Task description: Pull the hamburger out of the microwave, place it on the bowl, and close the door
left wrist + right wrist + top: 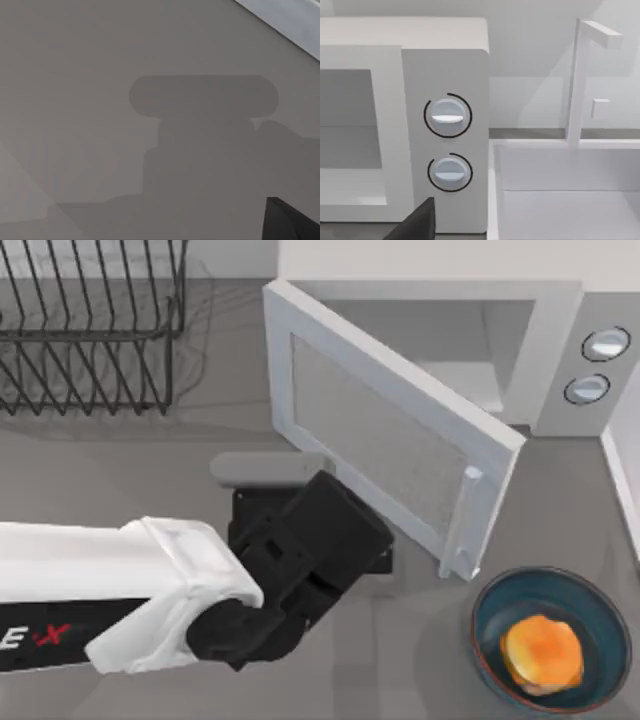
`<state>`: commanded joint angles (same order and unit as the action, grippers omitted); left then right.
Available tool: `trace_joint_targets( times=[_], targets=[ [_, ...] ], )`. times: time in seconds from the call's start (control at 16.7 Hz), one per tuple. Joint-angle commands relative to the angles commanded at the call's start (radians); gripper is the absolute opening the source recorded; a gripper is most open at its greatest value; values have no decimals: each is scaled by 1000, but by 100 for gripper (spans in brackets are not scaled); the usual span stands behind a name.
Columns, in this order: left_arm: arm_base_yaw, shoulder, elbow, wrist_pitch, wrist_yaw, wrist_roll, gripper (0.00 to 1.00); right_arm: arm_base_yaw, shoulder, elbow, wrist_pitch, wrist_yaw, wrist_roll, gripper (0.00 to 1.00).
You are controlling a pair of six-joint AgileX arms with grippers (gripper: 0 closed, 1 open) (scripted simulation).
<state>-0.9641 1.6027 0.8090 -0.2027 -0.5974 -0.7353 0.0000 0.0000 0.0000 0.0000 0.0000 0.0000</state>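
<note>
- My left arm (150,590) reaches in from the table's left, its gripper (335,530) sitting just outside the door; I cannot tell whether the claw is spread or pressed together, or whether it touches the panel.
- The door (385,430) stands swung roughly half open. I judge it stiff and light on its hinge, best pushed flat on the outer face near the free edge, by the bar handle (465,525).
- The microwave (560,350) cavity looks bare.
- The hamburger (542,648) already lies in the bowl (590,605) at the table's right, so closing looks like what remains.
- My right arm's wrist camera faces the knobs (447,116).
</note>
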Motion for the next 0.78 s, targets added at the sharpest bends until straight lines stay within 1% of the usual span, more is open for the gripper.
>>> trace_joint_targets(
  times=[0.24, 0.36, 0.48, 0.78],
  targets=[
    [-87, 153, 198, -80, -45, -89, 0, 0, 0, 0, 0, 0, 0, 100],
    [-121, 212, 271, -115, -62, -125, 0, 0, 0, 0, 0, 0, 0, 100],
    [-138, 241, 301, -132, -70, -143, 0, 0, 0, 0, 0, 0, 0, 100],
    [-135, 240, 303, -132, -68, -144, 0, 0, 0, 0, 0, 0, 0, 100]
  ],
)
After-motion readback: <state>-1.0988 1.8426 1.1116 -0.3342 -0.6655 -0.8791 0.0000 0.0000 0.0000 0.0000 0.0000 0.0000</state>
